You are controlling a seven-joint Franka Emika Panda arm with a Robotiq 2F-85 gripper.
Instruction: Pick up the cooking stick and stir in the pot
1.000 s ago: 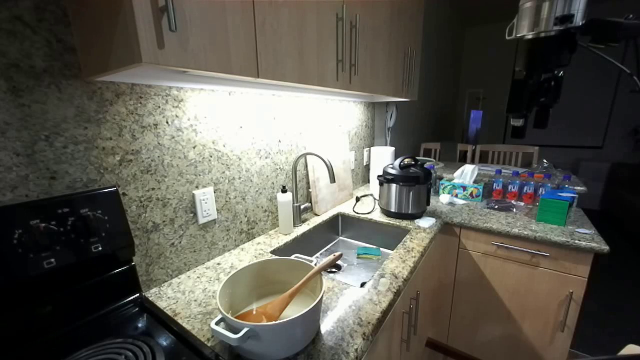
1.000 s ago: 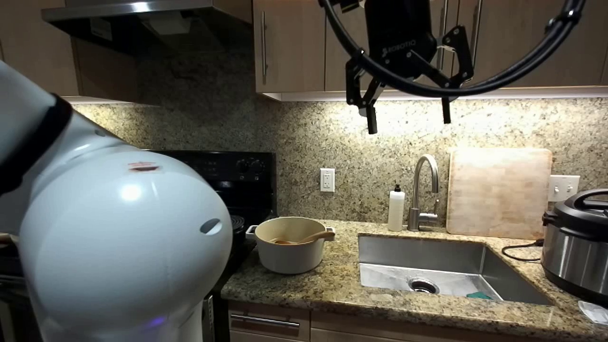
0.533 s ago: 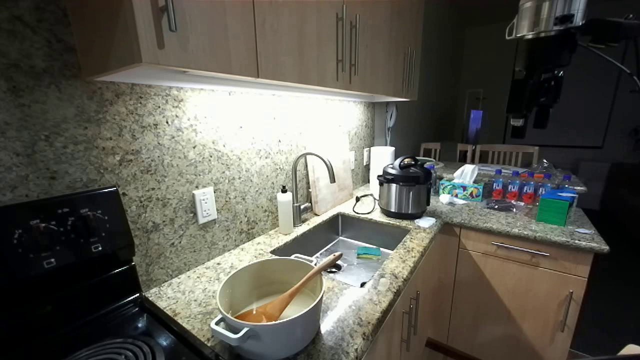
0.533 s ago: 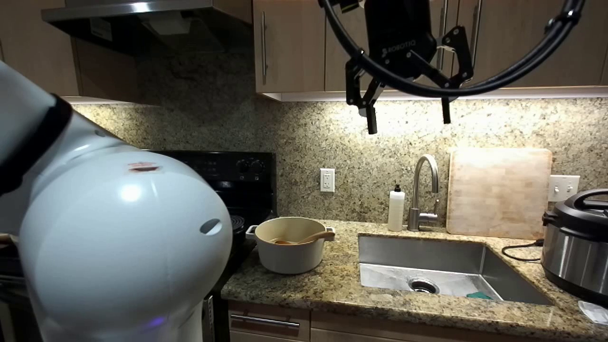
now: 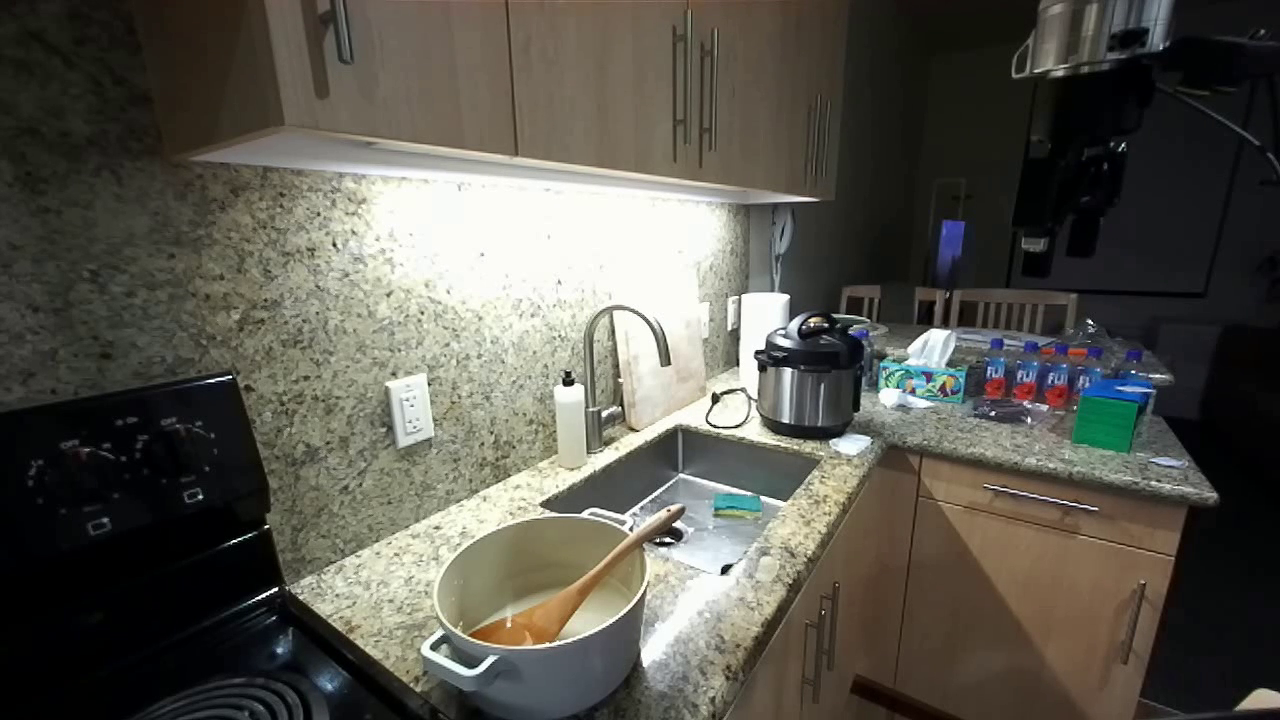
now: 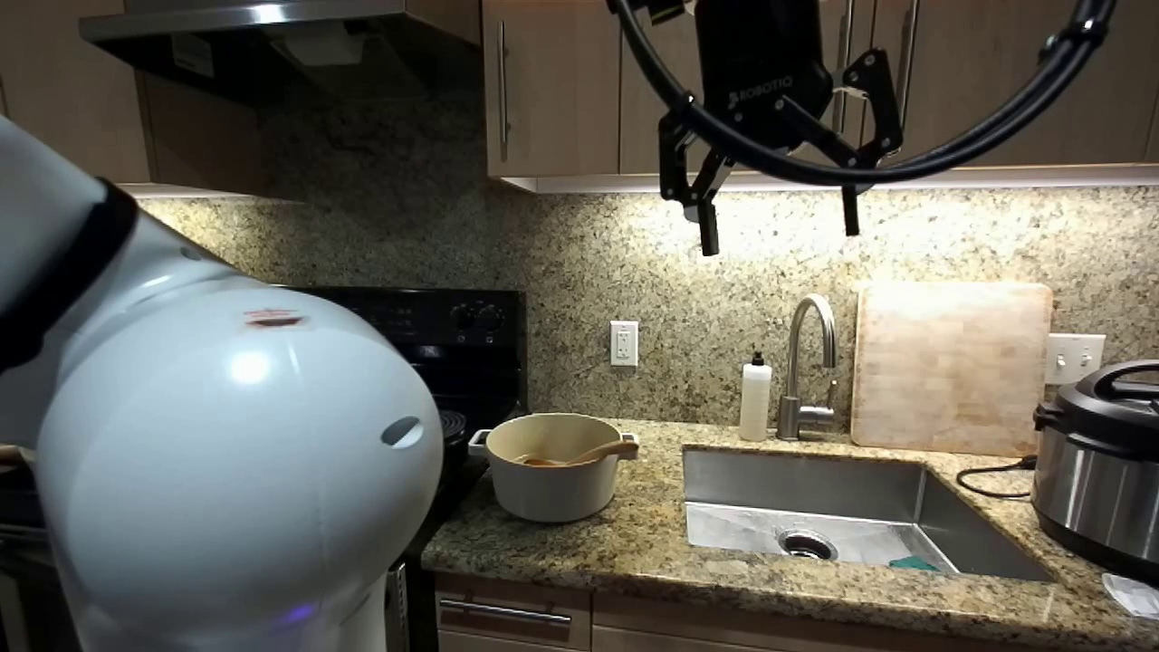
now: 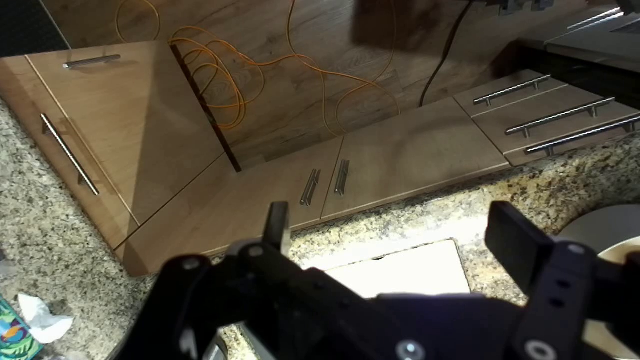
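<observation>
The cooking stick (image 5: 620,560) is a light-brown wooden spoon. It leans in the pot (image 5: 560,680), its wide end down at the bottom and its handle over the rim on the sink side. The pot (image 6: 554,493) is cream-coloured, with small side handles, and stands on the counter; the stick (image 6: 598,452) shows there too. In the wrist view only part of the pot (image 7: 607,225) shows at the right edge; the stick cannot be made out. My gripper (image 6: 780,241) is open and empty, high above the sink area, well apart from pot and stick. Its fingers (image 7: 515,240) are wide apart.
The steel sink (image 6: 806,489) lies beside the pot, with a faucet (image 6: 797,362) and soap bottle (image 6: 755,398) behind. A cutting board (image 6: 951,362) and electric cooker (image 5: 808,380) stand farther along. The stove (image 5: 130,500) adjoins the pot's other side. Cabinets (image 5: 600,80) hang above.
</observation>
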